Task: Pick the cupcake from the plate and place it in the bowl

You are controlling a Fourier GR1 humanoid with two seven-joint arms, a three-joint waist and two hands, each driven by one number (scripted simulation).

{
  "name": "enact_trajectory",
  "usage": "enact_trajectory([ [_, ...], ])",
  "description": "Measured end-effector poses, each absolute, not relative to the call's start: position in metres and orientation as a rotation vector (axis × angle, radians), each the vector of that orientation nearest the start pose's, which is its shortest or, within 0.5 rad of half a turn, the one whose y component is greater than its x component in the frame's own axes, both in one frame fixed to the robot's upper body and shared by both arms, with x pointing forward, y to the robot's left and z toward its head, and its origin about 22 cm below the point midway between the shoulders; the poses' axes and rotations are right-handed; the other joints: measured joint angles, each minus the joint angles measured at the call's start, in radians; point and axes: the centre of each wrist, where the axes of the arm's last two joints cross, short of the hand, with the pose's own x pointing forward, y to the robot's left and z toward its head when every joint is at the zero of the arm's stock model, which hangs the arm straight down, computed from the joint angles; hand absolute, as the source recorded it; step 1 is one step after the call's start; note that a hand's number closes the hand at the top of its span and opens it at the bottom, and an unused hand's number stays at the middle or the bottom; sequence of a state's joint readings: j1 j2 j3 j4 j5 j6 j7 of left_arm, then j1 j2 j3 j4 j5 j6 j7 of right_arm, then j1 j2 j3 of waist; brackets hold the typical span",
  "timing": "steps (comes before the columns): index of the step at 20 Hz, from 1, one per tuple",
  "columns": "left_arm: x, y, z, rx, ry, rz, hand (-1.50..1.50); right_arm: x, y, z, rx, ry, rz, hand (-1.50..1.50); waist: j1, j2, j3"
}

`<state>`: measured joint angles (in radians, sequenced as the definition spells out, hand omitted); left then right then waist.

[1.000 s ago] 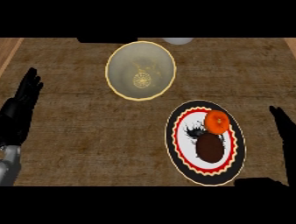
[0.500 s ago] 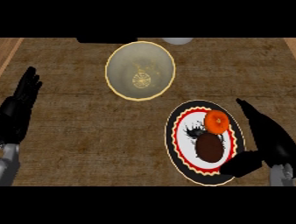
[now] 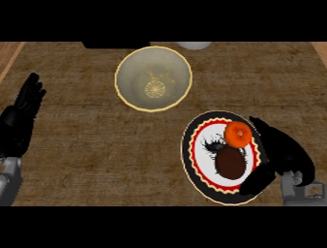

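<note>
Black right hand (image 3: 284, 152) over plate (image 3: 195, 167) edge

- The cupcake (image 3: 231, 162) is dark brown and oval, lying on the plate (image 3: 197, 164) just left of the right hand (image 3: 284, 152), between its fingers and thumb but not held.
- The plate is oval, white in the middle with a red zigzag ring and a black rim; the hand overlaps its right edge.
- The bowl (image 3: 154, 78) is pale, gold-rimmed, upright, well up and left of the hand.
</note>
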<state>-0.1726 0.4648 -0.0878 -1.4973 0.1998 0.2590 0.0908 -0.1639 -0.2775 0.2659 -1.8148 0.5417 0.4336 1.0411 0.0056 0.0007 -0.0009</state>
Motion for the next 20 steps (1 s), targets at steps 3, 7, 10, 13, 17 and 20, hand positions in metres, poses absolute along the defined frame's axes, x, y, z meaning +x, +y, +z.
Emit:
enact_trajectory([
  [3, 0.279, 0.307, 0.061, 0.321, -1.571, -0.078, 0.00, 0.254, -0.194, 0.090, -0.768, -0.740, 0.913, -1.50, 0.000, -0.001, 0.000],
  [7, 0.280, 0.310, 0.061, 0.328, -1.569, -0.071, 0.00, 0.258, -0.183, 0.082, -0.812, -0.735, 0.937, -1.50, -0.002, -0.001, 0.000],
  [10, 0.278, 0.309, 0.057, 0.329, -1.566, -0.067, 0.00, 0.258, -0.181, 0.067, -0.805, -0.700, 0.937, -1.50, -0.003, -0.001, 0.001],
  [13, 0.279, 0.308, 0.057, 0.327, -1.573, -0.066, 0.00, 0.258, -0.174, 0.057, -0.778, -0.685, 0.935, -1.50, -0.004, -0.001, 0.001],
  [17, 0.281, 0.306, 0.056, 0.326, -1.568, -0.068, 0.00, 0.255, -0.171, 0.044, -0.769, -0.651, 0.940, -1.50, -0.005, -0.001, 0.001],
  [20, 0.278, 0.306, 0.052, 0.332, -1.569, -0.071, 0.00, 0.251, -0.167, 0.038, -0.766, -0.646, 0.925, -1.50, -0.005, -0.001, 0.001],
])
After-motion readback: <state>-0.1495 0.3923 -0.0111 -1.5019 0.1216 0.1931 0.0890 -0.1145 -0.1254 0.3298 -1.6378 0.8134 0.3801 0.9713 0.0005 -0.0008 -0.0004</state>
